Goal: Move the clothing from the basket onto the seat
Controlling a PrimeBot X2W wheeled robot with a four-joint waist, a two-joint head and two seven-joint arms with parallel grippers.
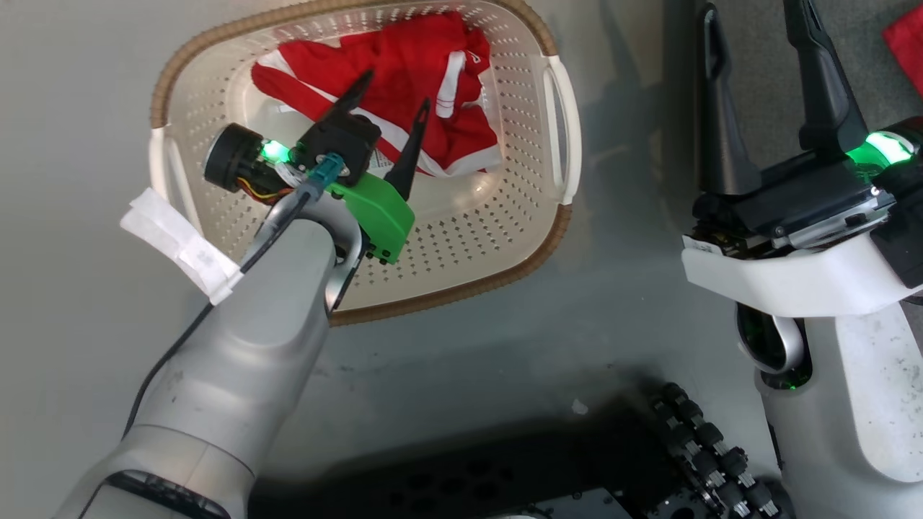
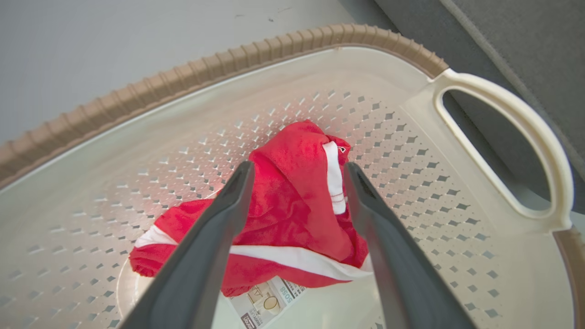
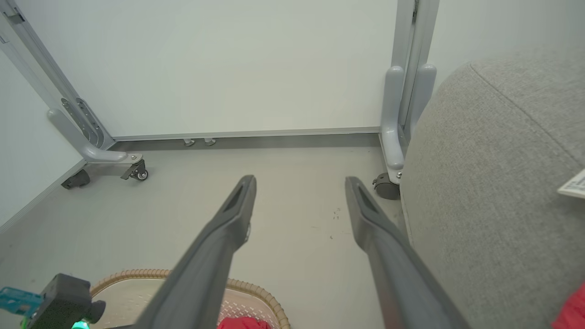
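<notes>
The clothing (image 1: 418, 65) lies inside the basket (image 1: 461, 288), bunched against the far wall, and the basket stands on the floor (image 1: 72, 108). The left hand (image 1: 397, 88) is over the basket interior with both fingers spread wide and nothing between them. The right hand (image 1: 753, 14) is also spread and empty. It is held well apart from the basket, over the edge of the seat (image 1: 872, 79). The left hand is therefore the nearer one, and the pick is judged to fall to it. In the left wrist view the heap lies straight ahead along the line of the fingers. Its raised fold, with the white trim, shows in the gap between the two fingertips. The long axis of the heap is best read from the white stripe, which runs crosswise to the fingers from the left side of that view to the right. The spread fingers thus straddle the narrow dimension of the fold. Whether either fingertip touches the cloth cannot be told. A sticker (image 2: 269, 301) on the basket bottom shows just below the heap. The seat lies on the robot's right, beyond the basket handle (image 2: 525, 137). A further red garment (image 1: 907, 36) already rests on the seat. The expected next action is a short advance and closure on the raised fold.
</notes>
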